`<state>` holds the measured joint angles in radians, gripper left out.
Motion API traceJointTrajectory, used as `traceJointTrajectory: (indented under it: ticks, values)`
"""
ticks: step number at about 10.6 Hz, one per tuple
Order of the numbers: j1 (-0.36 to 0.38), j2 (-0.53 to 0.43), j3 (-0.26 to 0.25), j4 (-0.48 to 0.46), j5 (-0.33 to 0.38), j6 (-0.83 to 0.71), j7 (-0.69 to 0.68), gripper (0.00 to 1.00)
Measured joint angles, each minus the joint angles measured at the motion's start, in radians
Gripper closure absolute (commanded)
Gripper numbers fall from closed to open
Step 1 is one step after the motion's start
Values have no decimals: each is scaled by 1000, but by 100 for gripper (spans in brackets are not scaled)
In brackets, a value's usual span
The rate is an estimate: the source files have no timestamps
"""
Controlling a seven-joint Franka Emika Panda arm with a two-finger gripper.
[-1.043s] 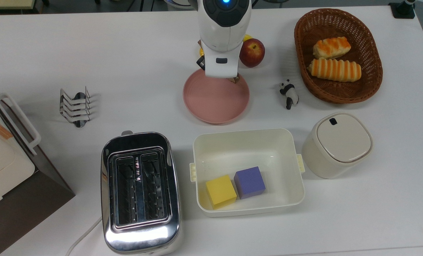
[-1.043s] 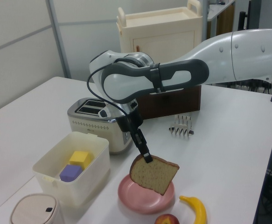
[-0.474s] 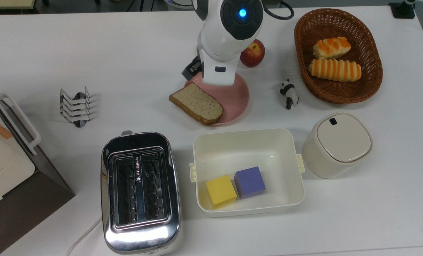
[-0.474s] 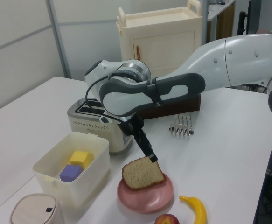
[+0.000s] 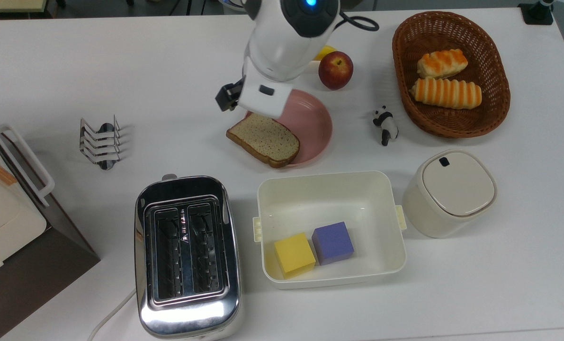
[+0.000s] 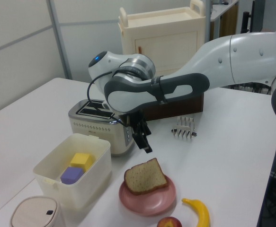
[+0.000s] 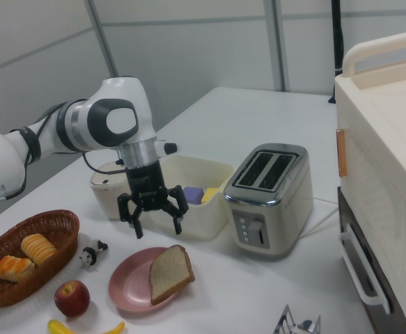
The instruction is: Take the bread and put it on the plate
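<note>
Jaws spread, holding nothing: my gripper hangs above the bread, which lies below and slightly toward the right view's right of it. Item 1, bread: 1 slice lying flat on the plate, overhanging its rim on the top view's left. Long axis runs diagonally in the top view, upper left to lower right, rounded top toward lower right. Item 2, plate: between apple and tub. Judgement: placement looks done; only retreat remains.

Beside the mirror-glossy chrome metal toaster stands a smooth cream plastic tub; the round pink plate behind the tub looks matt.
</note>
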<state>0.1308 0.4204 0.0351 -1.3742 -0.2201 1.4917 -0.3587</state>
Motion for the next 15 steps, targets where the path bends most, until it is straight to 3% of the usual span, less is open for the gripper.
traceJointTrajectory:
  ticks: [3, 6, 9, 11, 15]
  values:
    - [-20, -16, -9, 11, 0, 68, 200, 0]
    - [-71, -100, -13, 14, 5, 92, 396, 0]
    - [-155, -198, -14, -8, 130, 111, 413, 0]
    - [-191, -273, -14, -79, 216, 190, 417, 0]
    - [-196, -323, -11, -162, 241, 247, 425, 0]
